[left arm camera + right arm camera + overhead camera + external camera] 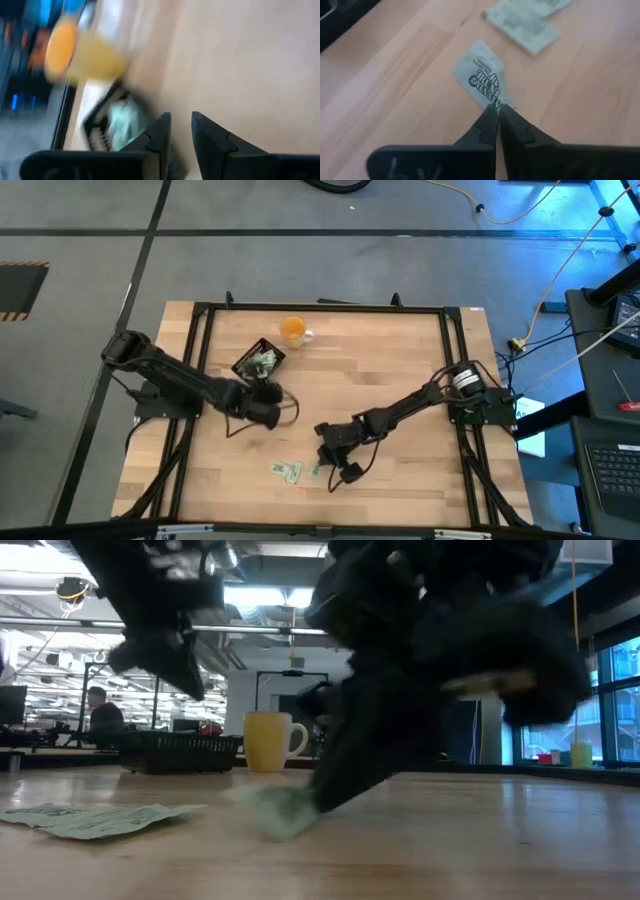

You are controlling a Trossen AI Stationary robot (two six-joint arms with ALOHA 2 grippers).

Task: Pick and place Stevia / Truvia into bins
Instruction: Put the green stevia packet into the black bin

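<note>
- The right end effector (497,116) is low over the front of the wooden counter (400,380), fingers pinched together on the near edge of one pale green and white sachet (482,79), which is held up off the wood.
- In the high view the same right end effector (337,469) shows near the counter's front edge, with that sachet (315,471) just beside it on the side toward the left arm.
- Just beyond the gripped sachet, away from the right end effector, lie more loose sachets (522,20), overlapping one another; from above they show as a small cluster (285,470) near the pinched one but apart from it.
- In the low view the right end effector (300,815) holds the pale sachet just above the counter surface, and the loose sachets (95,818) lie flat off to one side.
- The left end effector (272,393) is above the counter just beside the black tray (243,366), its fingers (210,142) parted with a narrow gap and nothing visible between them.
- The black tray holds several sachets (262,362) and is next to the left end effector, well apart from the right one.
- An orange cup (293,330) with a white handle is beyond the tray, farther from both end effectors.
</note>
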